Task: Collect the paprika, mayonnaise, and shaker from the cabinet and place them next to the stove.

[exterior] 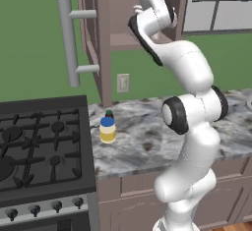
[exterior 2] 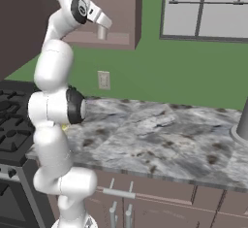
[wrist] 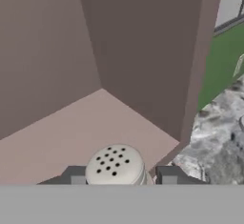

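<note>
In the hand view the shaker (wrist: 116, 166), whitish with a perforated round top, stands on the cabinet (wrist: 81, 132) shelf, and my gripper (wrist: 123, 176) is open around it, one dark fingertip on each side. In the right base view the gripper (exterior 2: 101, 28) sits at the cabinet (exterior 2: 116, 8) shelf's front edge. The mayonnaise (exterior: 108, 129), a pale yellow jar with a blue lid, stands on the counter just right of the stove (exterior: 39, 146). Right behind it peeks the paprika's dark cap (exterior: 109, 113); its body is hidden.
The open cabinet door with its long grey bar handle (exterior: 69, 38) hangs above the stove. The marble counter (exterior 2: 160, 135) stretches right to a grey object (exterior 2: 241, 125) at its far end. A wall outlet (exterior: 123, 82) is under the cabinet and a window (exterior 2: 208, 13) to the right.
</note>
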Robot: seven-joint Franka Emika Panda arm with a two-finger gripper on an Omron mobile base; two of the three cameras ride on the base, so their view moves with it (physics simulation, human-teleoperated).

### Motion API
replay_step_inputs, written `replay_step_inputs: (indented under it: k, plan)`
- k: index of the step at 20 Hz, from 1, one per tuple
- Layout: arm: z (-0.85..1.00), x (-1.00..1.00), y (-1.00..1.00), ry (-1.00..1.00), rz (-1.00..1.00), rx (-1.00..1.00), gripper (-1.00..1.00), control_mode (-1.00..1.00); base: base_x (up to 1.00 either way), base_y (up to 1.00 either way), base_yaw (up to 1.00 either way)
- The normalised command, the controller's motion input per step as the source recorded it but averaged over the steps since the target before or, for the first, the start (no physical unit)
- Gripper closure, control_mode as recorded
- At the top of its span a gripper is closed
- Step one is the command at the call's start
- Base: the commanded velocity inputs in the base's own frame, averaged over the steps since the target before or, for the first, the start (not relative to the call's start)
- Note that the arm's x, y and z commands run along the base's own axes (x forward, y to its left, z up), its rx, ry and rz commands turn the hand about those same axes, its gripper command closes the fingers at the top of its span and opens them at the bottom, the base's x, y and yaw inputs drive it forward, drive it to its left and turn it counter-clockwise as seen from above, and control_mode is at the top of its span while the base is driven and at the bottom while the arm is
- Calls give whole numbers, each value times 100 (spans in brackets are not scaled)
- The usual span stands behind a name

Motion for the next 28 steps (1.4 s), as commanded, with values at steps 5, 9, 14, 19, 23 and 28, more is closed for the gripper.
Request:
replay_step_inputs:
  k: [5, 9, 14, 19, 23, 28]
  plan:
    - [-48, -100, -2, -18, 24, 0, 100, -100, 0, 0, 0]
    - [-32, -100, -17, -16, 26, 0, 100, -100, 0, 0, 0]
    - [-25, -99, -20, -8, 34, -1, 100, -100, 0, 0, 0]
    - [-45, -63, -21, 0, 50, -8, 100, -100, 0, 0, 0]
    - [-67, -45, -4, 0, 60, -11, 100, -100, 0, 0, 0]
    - [-70, -38, 4, 0, 60, -12, 100, -100, 0, 0, 0]
